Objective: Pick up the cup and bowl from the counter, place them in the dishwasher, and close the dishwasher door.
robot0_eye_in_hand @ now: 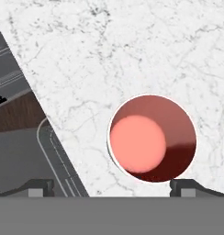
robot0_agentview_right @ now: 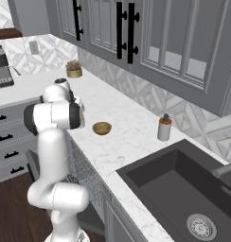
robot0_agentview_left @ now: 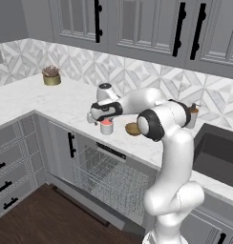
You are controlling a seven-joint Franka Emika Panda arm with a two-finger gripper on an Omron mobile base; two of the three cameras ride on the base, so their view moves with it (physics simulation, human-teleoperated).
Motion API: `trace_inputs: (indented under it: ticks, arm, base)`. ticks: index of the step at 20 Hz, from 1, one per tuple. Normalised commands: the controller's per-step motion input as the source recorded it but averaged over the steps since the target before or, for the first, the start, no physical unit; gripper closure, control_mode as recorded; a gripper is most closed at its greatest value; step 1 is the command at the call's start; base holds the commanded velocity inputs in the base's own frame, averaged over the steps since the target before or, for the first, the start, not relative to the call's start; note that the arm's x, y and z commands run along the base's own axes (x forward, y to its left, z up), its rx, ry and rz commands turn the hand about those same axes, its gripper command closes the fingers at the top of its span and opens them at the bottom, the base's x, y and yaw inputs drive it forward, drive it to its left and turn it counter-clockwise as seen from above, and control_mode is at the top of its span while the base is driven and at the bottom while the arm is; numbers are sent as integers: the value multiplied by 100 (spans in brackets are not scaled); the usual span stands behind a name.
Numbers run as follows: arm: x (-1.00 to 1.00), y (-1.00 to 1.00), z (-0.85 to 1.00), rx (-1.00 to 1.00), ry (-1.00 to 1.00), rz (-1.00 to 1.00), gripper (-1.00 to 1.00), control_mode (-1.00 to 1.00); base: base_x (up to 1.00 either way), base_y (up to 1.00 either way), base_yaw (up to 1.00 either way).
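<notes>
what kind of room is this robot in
A home kitchen, rendered: a marble counter with a dark sink cut into it, an open dishwasher with a wire rack, and grey wall cabinets above.

In the left base view the arm covers part of the bowl [robot0_agentview_left: 133, 129]; the gripper [robot0_agentview_left: 93, 117] is mostly masked by the hand, so how its jaws stand cannot be read there; the elbow hides most of the soap dispenser [robot0_agentview_left: 193, 114]; the sink [robot0_agentview_left: 218, 152] is cut by the right edge; the dishwasher door [robot0_agentview_left: 90, 202] is partly behind the arm's base. In the right base view the arm covers the cup and most of the dishwasher [robot0_agentview_right: 82, 172]; the tap [robot0_agentview_right: 225, 169] runs off the right edge. In the hand view both fingertips [robot0_eye_in_hand: 38, 186] are in view near the bottom.
</notes>
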Motion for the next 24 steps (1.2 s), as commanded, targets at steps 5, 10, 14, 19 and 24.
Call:
trace_inputs:
  ticks: [5,10,14,19,24]
  arm:
    - [31,3,-24,0,0,1,-100,-100]
    - [16,2,-24,0,0,2,-100,-100]
    - [5,1,-24,0,2,2,-100,-100]
    - [0,0,-31,-1,12,2,100,-100]
    - [0,2,-4,0,2,1,100,-100]
  base:
    - [0,0,0]
    - [0,0,0]
    - [0,0,0]
    - [0,0,0]
    - [0,0,0]
